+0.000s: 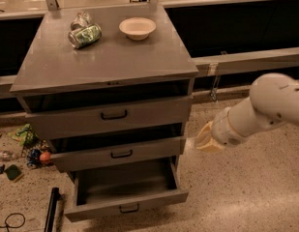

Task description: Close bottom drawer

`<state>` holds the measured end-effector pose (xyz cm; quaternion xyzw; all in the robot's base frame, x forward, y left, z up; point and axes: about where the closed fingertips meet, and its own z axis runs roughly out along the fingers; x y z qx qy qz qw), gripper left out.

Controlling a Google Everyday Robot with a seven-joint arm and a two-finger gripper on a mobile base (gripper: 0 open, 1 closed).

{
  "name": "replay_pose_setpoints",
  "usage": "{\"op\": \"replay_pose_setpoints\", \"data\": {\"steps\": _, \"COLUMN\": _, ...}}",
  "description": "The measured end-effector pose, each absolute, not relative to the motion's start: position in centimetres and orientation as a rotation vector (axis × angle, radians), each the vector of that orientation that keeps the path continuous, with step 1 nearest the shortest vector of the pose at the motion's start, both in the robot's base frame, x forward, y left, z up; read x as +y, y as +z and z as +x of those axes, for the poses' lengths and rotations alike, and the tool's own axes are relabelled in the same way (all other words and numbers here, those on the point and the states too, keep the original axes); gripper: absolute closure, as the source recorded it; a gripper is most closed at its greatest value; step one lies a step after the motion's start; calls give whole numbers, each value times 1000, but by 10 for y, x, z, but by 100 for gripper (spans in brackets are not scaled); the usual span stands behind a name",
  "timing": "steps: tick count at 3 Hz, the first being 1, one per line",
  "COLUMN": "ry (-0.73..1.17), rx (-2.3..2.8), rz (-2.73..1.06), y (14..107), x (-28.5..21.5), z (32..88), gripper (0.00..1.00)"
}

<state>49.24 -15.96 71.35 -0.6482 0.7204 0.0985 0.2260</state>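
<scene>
The grey cabinet (110, 62) has three drawers. The bottom drawer (125, 187) is pulled out and its inside is bare. Its narrow front panel (154, 202) carries a small black handle (129, 208). The middle drawer (117, 153) and the top drawer (110, 116) each stand a little way out. My white arm (270, 103) reaches in from the right. My gripper (196, 143) is beside the cabinet's right side, level with the middle drawer and above the bottom drawer's right front corner. It holds nothing that I can see.
A white bowl (137, 28) and a crushed green can (84, 35) lie on the cabinet top. Small clutter (28, 149) lies on the floor to the left, with a black bar (51, 209) near the drawer's left corner. A counter rail (250, 59) runs behind. Speckled floor lies to the right.
</scene>
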Motion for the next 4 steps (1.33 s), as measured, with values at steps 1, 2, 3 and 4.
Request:
{"op": "replay_pose_setpoints", "data": {"steps": 1, "ry": 445, "rx": 1907, "rz": -1728, "y": 640, "x": -112, "z": 496, "gripper": 100}}
{"op": "replay_pose_setpoints", "data": {"steps": 2, "ry": 549, "rx": 1852, "rz": -1708, "y": 559, "x": -71, "z": 502, "gripper": 100}}
{"op": "replay_pose_setpoints", "data": {"steps": 3, "ry": 608, "rx": 1861, "rz": -1688, "y": 524, "x": -62, "z": 499, "gripper": 100}}
{"op": "replay_pose_setpoints", "data": {"steps": 4, "ry": 608, "rx": 1861, "rz": -1689, "y": 525, "x": -62, "z": 498, "gripper": 100}}
